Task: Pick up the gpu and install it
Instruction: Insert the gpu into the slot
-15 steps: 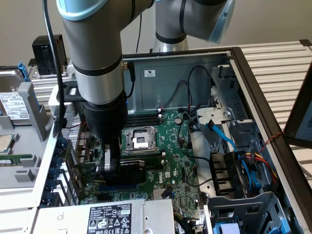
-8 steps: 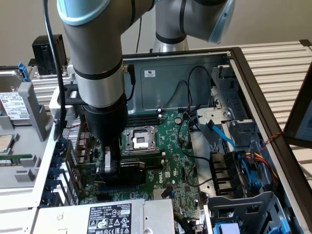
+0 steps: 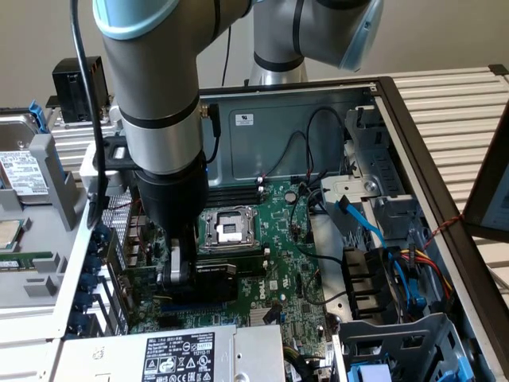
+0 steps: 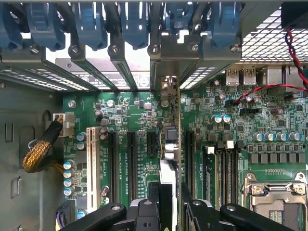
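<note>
The gpu [image 3: 221,277] shows its black shroud low over the green motherboard [image 3: 282,255], just in front of the CPU socket [image 3: 227,227]. My gripper [image 3: 180,278] is shut on the card's end toward the exterior view's left. In the wrist view the gpu [image 4: 171,144] stands edge-on between the black expansion slots [image 4: 131,159]. Its metal bracket [image 4: 166,89] reaches the rear slot opening under the blue latches [image 4: 134,24]. My gripper [image 4: 169,204] clamps the card from both sides. I cannot tell whether its lower edge sits in a slot.
The power supply [image 3: 183,354] lies close in front of the card. A drive cage with blue and black cables [image 3: 374,231] fills the exterior view's right. The case's rear wall with blue latches [image 3: 95,270] stands at the exterior view's left. A braided cable [image 4: 43,149] hangs beside the board.
</note>
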You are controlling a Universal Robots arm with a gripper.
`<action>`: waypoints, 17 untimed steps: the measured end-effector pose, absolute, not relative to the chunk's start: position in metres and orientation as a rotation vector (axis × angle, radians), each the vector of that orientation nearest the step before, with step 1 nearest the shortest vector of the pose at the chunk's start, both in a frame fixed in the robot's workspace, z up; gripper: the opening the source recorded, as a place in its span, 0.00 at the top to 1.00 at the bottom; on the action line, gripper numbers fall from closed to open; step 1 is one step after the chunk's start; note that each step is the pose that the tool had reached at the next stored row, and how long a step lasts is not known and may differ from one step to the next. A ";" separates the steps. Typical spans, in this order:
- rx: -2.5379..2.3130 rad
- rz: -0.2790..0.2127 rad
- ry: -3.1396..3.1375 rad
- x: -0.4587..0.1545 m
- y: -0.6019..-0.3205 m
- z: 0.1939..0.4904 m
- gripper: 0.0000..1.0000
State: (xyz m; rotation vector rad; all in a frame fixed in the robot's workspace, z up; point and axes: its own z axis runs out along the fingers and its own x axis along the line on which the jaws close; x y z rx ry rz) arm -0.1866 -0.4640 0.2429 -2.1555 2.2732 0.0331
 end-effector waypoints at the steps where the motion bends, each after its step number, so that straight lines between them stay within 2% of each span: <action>1: -2.156 0.033 2.273 -0.187 -0.464 0.243 0.73; 17: -2.156 0.033 2.273 -0.188 -0.464 0.243 0.73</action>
